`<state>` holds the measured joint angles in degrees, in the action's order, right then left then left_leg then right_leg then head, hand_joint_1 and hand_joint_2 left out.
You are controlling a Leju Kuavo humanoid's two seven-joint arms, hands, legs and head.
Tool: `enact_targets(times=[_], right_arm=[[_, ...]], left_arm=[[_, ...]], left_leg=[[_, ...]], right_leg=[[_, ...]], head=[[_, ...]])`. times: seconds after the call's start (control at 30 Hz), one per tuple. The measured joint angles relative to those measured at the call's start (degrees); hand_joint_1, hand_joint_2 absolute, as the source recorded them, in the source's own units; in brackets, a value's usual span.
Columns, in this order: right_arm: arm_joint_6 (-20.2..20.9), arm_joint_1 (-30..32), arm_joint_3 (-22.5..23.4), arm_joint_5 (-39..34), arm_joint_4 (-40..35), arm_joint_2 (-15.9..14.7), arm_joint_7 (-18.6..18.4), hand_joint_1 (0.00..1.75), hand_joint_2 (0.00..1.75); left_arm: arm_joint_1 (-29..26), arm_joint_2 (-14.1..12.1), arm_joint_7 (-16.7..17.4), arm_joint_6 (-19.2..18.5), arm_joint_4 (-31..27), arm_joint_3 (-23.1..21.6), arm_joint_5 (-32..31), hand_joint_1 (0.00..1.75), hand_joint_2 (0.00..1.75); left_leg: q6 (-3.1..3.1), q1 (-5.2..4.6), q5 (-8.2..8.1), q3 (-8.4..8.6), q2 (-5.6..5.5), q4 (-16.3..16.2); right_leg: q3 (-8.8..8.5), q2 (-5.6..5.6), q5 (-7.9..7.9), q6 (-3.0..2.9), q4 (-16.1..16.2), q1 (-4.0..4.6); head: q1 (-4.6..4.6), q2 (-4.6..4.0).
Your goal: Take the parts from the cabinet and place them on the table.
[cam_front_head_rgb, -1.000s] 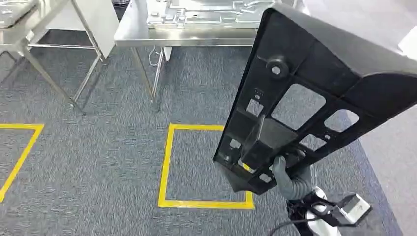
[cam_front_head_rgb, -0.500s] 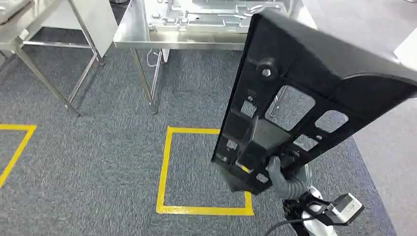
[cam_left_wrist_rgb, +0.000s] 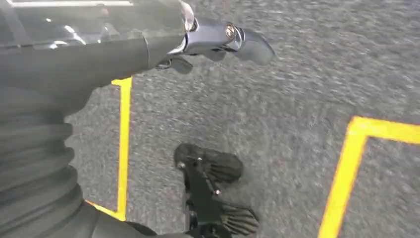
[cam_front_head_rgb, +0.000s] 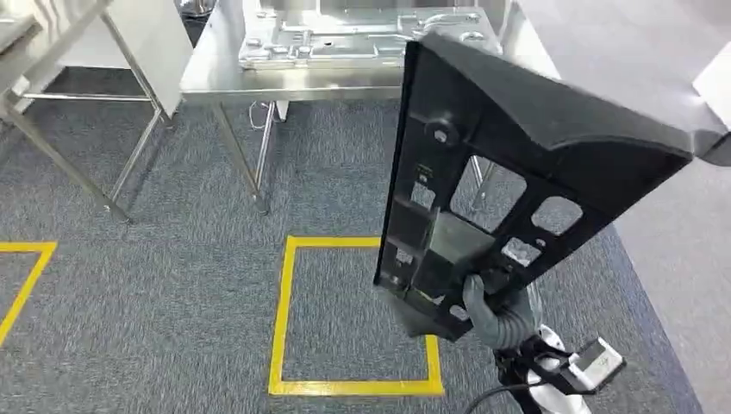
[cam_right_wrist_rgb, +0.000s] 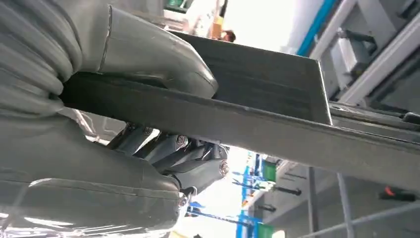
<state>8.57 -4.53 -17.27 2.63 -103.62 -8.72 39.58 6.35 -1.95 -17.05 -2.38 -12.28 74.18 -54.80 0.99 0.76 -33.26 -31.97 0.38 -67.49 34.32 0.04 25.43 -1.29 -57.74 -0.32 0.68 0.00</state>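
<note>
Right hand (cam_front_head_rgb: pixel 493 312) grips black plastic panel (cam_front_head_rgb: pixel 517 172) at lower end; thumb (cam_right_wrist_rgb: pixel 148 54) and fingers (cam_right_wrist_rgb: pixel 198 166) clamp its edge. Panel's long axis runs up and forward from hand, tilted, upper end overlapping steel counter (cam_front_head_rgb: pixel 215 73) ahead. Counter carries grey moulded parts (cam_front_head_rgb: pixel 345 39). Left hand (cam_left_wrist_rgb: pixel 218 42) hangs over carpet, holds nothing, fingers part curled; cannot tell more. Judgement: transport step, placing not yet done.

We get pretty even, bright overhead light in the head view, with soft glare on the steel table (cam_front_head_rgb: pixel 284 76) at 12 o'clock and faint shadows under its legs. The left wrist view is motion-blurred, the carpet (cam_left_wrist_rgb: pixel 277 114) smeared. The right wrist view is blown out white at 12 and 6 o'clock, its foreground dark and soft.
</note>
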Motion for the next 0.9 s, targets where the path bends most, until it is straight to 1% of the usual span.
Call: enact_targets(times=[0.03,0.07,0.1,0.13,0.17,0.2,0.23,0.27,0.3,0.33,0.37,0.4,0.43,0.47,0.5,0.53,0.57,0.6,0.63,0.67,0.7,0.73,0.77,0.8,0.83,0.87,0.9], right_arm=[[0.22,-0.06,0.0,-0.35,0.0,0.0,-0.17,1.75,1.75],[0.5,-0.07,0.0,-0.57,0.02,-0.02,-0.33,1.75,1.75],[0.78,-0.08,0.0,-0.87,0.13,-0.02,-0.54,1.75,1.75],[1.16,-0.13,-0.04,-1.21,0.28,-0.04,-0.77,1.75,1.75],[1.57,-0.21,-0.17,-1.4,0.39,-0.07,-0.94,1.75,1.75],[1.88,-0.41,-0.39,-1.51,0.52,-0.11,-1.07,1.75,1.75],[2.31,-0.7,-0.68,-1.57,0.74,-0.13,-1.24,1.75,1.75],[2.78,-1.1,-0.94,-1.69,1.01,-0.13,-1.64,1.75,1.75],[3.11,-1.5,-1.27,-1.71,1.4,-0.13,-2.28,1.75,1.75],[3.63,-1.87,-1.71,-1.75,1.82,-0.18,-3.09,1.75,1.75],[4.28,-2.15,-2.23,-1.69,2.2,-0.17,-3.63,1.75,1.75],[5.24,-2.78,-2.81,-1.69,2.82,-0.22,-3.93,1.75,1.75],[6.01,-3.4,-3.37,-1.62,3.26,-0.28,-4.09,1.75,1.75],[6.96,-4.22,-3.99,-1.73,3.88,-0.28,-4.02,1.75,1.75],[7.79,-4.97,-4.59,-1.9,4.62,-0.28,-3.87,1.75,1.75],[8.5,-5.47,-5.57,-1.88,5.81,-0.28,-3.85,1.75,1.75],[8.9,-5.73,-6.3,-1.55,6.78,-0.28,-3.82,1.75,1.75],[9.07,-6.13,-7.24,-0.65,7.94,-0.24,-3.56,1.75,1.75],[9.22,-6.83,-8.31,0.04,9.03,-0.13,-3.41,1.75,1.75],[9.42,-7.9,-9.4,0.41,10.1,-0.07,-3.3,1.75,1.75],[9.57,-8.83,-10.54,0.52,11.17,0.0,-3.17,1.75,1.75],[9.62,-9.77,-11.43,0.52,12.17,0.22,-2.97,1.75,1.75],[9.75,-10.71,-12.1,0.54,13.15,0.33,-2.88,1.75,1.75],[9.73,-11.49,-12.7,0.54,13.79,0.5,-2.91,1.75,1.75],[9.96,-11.81,-13.2,-0.15,14.16,0.85,-3.26,1.75,1.75],[10.38,-12.96,-13.85,-1.13,14.75,0.9,-3.78,1.75,1.75],[10.84,-15.59,-15.27,-2.03,16.12,1.33,-4.37,1.75,1.75]], left_arm=[[-0.01,0.0,0.0,0.0,0.0,0.0,0.0,0.0,1.75],[-0.11,0.0,0.02,0.02,0.0,0.0,-0.02,0.0,1.75],[-0.22,0.0,0.02,0.02,0.0,0.0,0.0,0.0,1.75],[-0.28,0.02,0.02,0.02,0.0,0.0,-0.04,0.0,1.75],[-0.27,0.02,0.02,0.02,0.0,0.0,-0.15,0.0,1.75],[-0.27,0.0,0.02,0.06,0.0,0.0,-0.26,0.0,1.75],[-0.27,-0.08,0.02,0.11,0.0,0.0,-0.26,0.0,1.75],[-0.33,-0.24,0.07,0.13,0.0,0.0,-0.28,0.0,1.75],[-0.22,-0.2,0.13,0.15,0.02,-0.02,-0.31,0.0,1.75],[-0.23,-0.2,0.15,0.2,0.0,-0.02,-0.33,0.0,1.75],[-0.25,-0.24,0.15,0.2,0.0,-0.02,-0.33,0.0,1.75],[-0.13,-0.22,0.17,0.2,0.0,-0.04,-0.35,0.0,1.75],[-0.05,-0.15,0.17,0.17,0.0,-0.13,-0.35,0.0,1.75],[0.11,-0.15,0.19,0.17,0.0,-0.18,-0.35,0.0,1.75],[0.26,-0.15,0.2,0.2,0.0,-0.22,-0.35,0.0,1.75],[0.35,-0.09,0.28,0.26,0.0,-0.26,-0.35,0.0,1.75],[0.36,0.0,0.35,0.33,0.0,-0.26,-0.33,0.0,1.75],[0.29,0.07,0.35,0.37,0.0,-0.26,-0.22,0.0,1.75],[0.19,0.13,0.35,0.44,0.02,-0.26,-0.04,0.0,1.75],[0.12,0.24,0.33,0.44,0.02,-0.26,0.11,0.0,1.75],[0.14,0.31,0.31,0.44,0.02,-0.26,0.13,0.0,1.75],[0.17,0.39,0.18,0.44,0.0,-0.26,0.18,0.0,1.75],[0.22,0.42,0.17,0.44,0.0,-0.26,0.17,0.0,1.75],[0.37,0.46,0.17,0.44,0.0,-0.26,0.17,0.0,1.75],[0.36,0.48,0.04,0.41,0.02,-0.26,0.28,0.0,1.75],[0.23,0.48,-0.06,0.26,0.02,-0.26,0.33,0.0,1.75],[0.22,0.48,-0.13,0.22,0.02,-0.24,0.48,0.0,1.75]], left_leg=[[0.13,-0.03,-2.11,-2.87,-0.01,-4.13],[0.29,-0.03,-3.77,-5.16,-0.01,-7.0],[0.27,-0.03,-4.16,-6.6,-0.01,-7.96],[0.19,-0.03,-3.07,-6.9,-0.01,-6.56],[-0.13,-0.05,-0.24,-6.1,-0.01,-2.89],[-0.41,-0.1,3.57,-4.7,-0.02,1.94],[-0.86,-0.21,7.48,-3.48,-0.03,6.39],[-1.31,-0.62,7.9,-3.28,-0.1,8.17],[-1.29,-0.69,6.5,-3.29,-0.03,8.47],[-1.58,-0.71,7.76,-3.0,-0.03,8.43],[-1.82,-0.78,7.64,-3.01,-0.13,8.44],[-2.08,-0.53,7.76,-2.75,-0.18,8.9],[-2.31,-0.26,7.87,-2.3,-0.13,9.41],[-2.63,-0.25,7.68,-1.98,-0.12,9.67],[-2.85,-0.24,7.52,-1.77,-0.06,9.69],[-3.0,-0.24,7.24,-1.58,-0.05,9.69],[-3.02,-0.24,6.89,-1.31,-0.08,9.68],[-2.99,-0.23,6.57,-0.95,-0.16,9.67],[-2.91,-0.22,6.2,-0.44,-0.22,9.66],[-2.75,-0.19,5.73,0.24,-0.26,9.65],[-2.52,-0.14,5.23,0.98,-0.33,9.61],[-2.26,-0.14,4.71,1.49,-0.36,9.62],[-1.91,-0.32,4.33,1.59,-0.36,9.59],[-1.45,-0.49,3.98,1.54,-0.44,9.39],[-1.22,-0.3,4.02,1.56,-0.42,9.83],[-0.92,-0.21,3.83,1.76,-0.39,10.1],[-0.44,-0.32,3.61,2.03,-0.06,10.26]], right_leg=[[-0.32,0.06,0.39,-0.13,0.0,0.07],[-0.69,0.17,0.76,-0.17,-0.01,0.15],[-1.2,0.29,1.15,-0.18,-0.01,0.23],[-1.87,0.38,1.61,-0.16,-0.01,0.31],[-2.69,0.42,2.16,-0.12,-0.01,0.39],[-3.51,0.42,2.68,-0.05,0.0,0.5],[-4.14,0.42,3.18,0.06,0.0,0.53],[-4.48,0.44,3.54,0.35,-0.23,0.75],[-4.2,0.73,3.72,0.71,-0.23,0.76],[-4.16,0.75,3.98,1.12,-0.23,0.72],[-4.33,0.72,4.14,1.41,0.01,0.59],[-4.51,0.69,4.38,1.77,0.1,0.86],[-4.44,0.6,4.73,2.17,-0.45,0.49],[-3.46,0.49,5.58,2.54,-2.53,0.52],[-1.04,0.45,7.34,2.83,-6.68,0.33],[1.99,0.43,8.96,3.13,-11.63,0.09],[4.93,0.39,9.98,3.35,-16.01,-0.1],[7.02,0.33,9.76,3.5,-18.37,-0.26],[7.57,0.28,8.11,3.57,-17.75,-0.44],[6.71,0.24,4.84,3.55,-14.23,-0.55],[4.98,0.21,1.06,3.44,-9.15,-0.57],[3.31,0.13,-2.17,3.2,-4.25,-0.57],[2.55,0.02,-1.85,2.98,-2.64,-0.43],[2.02,0.04,-1.0,2.61,-0.83,-0.14],[1.95,0.02,-0.9,2.22,-1.24,0.0],[1.89,0.09,-0.65,1.87,-1.2,0.08],[1.91,0.4,-0.61,1.4,-0.95,-0.02]], head=[[-0.06,0.0],[-0.04,0.0],[-0.04,0.0],[-0.04,0.0],[-0.07,0.0],[-0.06,0.0],[-0.09,0.0],[0.09,0.0],[-0.07,0.0],[-0.04,0.0],[-0.04,0.0],[0.0,0.0],[-0.09,0.0],[0.17,0.02],[0.15,0.0],[0.18,0.0],[0.13,0.0],[0.2,0.0],[0.15,0.0],[0.18,0.0],[0.18,0.0],[0.22,0.0],[0.14,0.0],[0.13,0.0],[-0.04,0.0],[0.11,0.0],[-0.02,0.0]])
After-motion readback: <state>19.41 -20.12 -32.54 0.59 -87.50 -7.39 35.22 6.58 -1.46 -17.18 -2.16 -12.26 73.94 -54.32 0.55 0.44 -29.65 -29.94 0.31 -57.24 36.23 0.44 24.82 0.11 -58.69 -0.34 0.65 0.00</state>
